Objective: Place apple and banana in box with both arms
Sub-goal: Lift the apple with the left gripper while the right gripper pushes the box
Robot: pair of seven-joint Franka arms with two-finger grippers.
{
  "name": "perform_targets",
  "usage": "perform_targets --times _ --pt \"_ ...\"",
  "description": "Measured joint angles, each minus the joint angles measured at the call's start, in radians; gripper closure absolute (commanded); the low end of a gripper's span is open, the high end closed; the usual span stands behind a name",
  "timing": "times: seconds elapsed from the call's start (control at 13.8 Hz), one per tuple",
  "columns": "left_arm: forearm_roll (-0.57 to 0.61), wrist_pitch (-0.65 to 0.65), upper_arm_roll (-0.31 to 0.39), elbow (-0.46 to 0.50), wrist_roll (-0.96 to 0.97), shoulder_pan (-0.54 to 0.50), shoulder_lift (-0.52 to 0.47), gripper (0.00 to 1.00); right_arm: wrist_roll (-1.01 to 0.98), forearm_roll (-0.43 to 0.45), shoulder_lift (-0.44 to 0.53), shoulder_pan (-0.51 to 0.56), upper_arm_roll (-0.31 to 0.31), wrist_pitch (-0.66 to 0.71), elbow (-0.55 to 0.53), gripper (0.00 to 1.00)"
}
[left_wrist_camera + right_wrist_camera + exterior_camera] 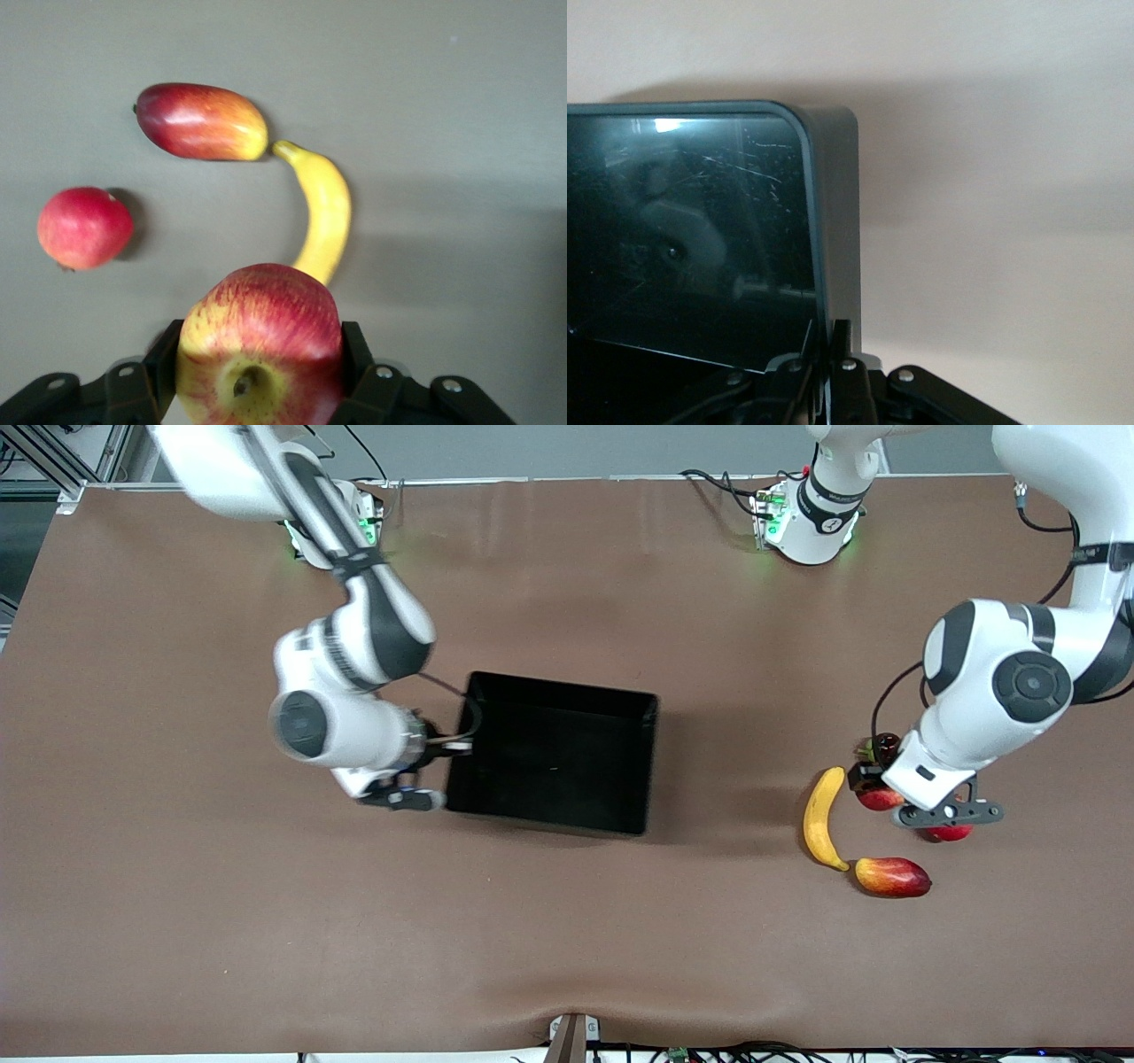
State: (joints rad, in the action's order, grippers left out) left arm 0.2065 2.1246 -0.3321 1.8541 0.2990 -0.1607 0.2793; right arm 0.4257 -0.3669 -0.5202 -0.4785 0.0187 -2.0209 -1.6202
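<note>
Toward the left arm's end of the bench, nearest the front edge, the mango (893,876) lies tip to tip with the banana (824,817), a red round fruit (948,833) just beside them. Just above these, the left gripper (261,372) is clamped on the apple (260,347), fingers (356,354) against its sides, stem dimple facing the wrist camera. Mid-bench, the empty box (640,771) is held up off the table, with the right gripper (829,350) pinched together on the rim of its wall at the right arm's end.
</note>
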Motion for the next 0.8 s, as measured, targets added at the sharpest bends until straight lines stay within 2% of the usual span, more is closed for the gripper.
perform_targets --times 0.29,0.43,0.58,0.8 --pt "-0.045 -0.033 -0.116 0.004 0.198 0.001 -0.019 1.0 0.004 -0.004 -0.086 -0.09 -0.003 -0.066 -0.001 1.0" --pt "-0.047 -0.037 -0.177 0.009 0.315 0.005 -0.019 1.0 0.004 -0.005 -0.096 -0.099 -0.004 -0.07 -0.001 0.0" --pt "-0.048 -0.037 -0.214 0.016 0.404 0.014 -0.014 1.0 0.011 -0.009 -0.093 -0.094 -0.014 -0.069 0.007 0.0" --pt "-0.048 -0.037 -0.228 0.02 0.492 0.05 0.0 1.0 0.016 -0.01 -0.068 -0.061 -0.032 -0.018 0.05 0.0"
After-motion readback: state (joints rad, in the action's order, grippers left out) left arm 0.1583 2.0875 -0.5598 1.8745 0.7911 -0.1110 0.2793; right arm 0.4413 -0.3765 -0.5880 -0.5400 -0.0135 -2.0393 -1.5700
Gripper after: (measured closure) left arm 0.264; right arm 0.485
